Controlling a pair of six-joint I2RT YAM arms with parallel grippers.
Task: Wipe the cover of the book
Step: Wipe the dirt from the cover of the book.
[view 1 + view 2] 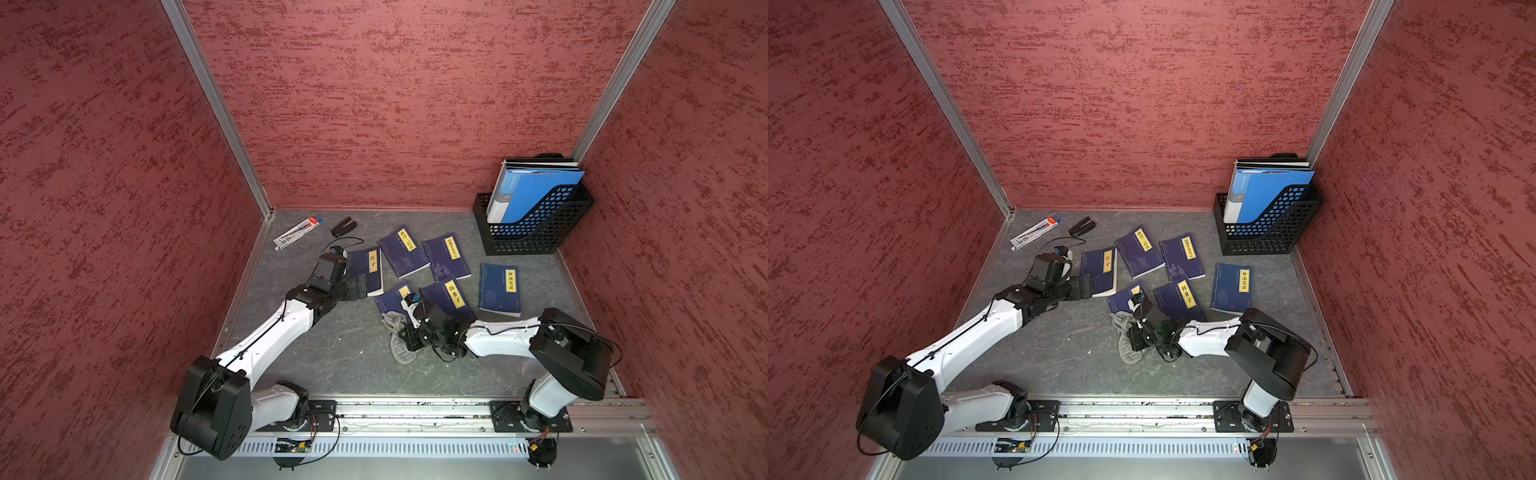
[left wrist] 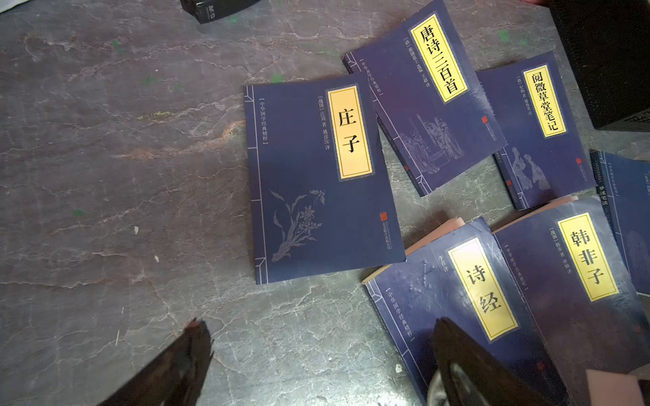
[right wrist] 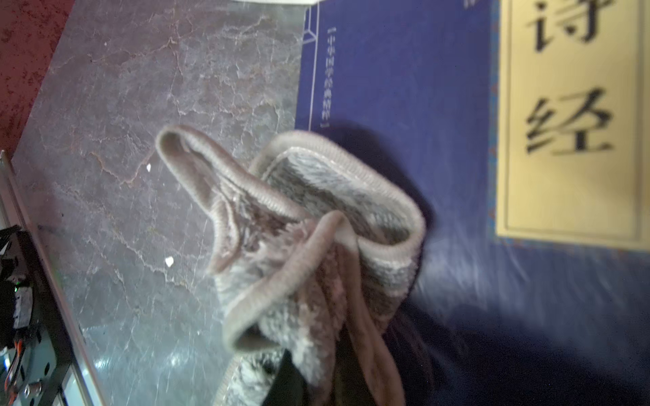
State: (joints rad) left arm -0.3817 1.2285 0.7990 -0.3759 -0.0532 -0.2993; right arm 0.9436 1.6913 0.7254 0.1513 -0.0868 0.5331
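Left arm stretched far from the base rail, left gripper fingers spread wide, right arm folded nearer it, right gripper pinching grey cloth

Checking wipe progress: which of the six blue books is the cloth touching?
The book titled 诗经: the cloth overlaps its cover; the other five lie clear of it.

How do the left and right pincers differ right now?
The left pincer is wide open; the right pincer is shut. The left pincer holds nothing; the right pincer grips the cloth. The left pincer sits by the 庄子 book; the right pincer is at a corner of the 诗经 book, with the cloth partly over its cover. Only the right pincer is low over the table.
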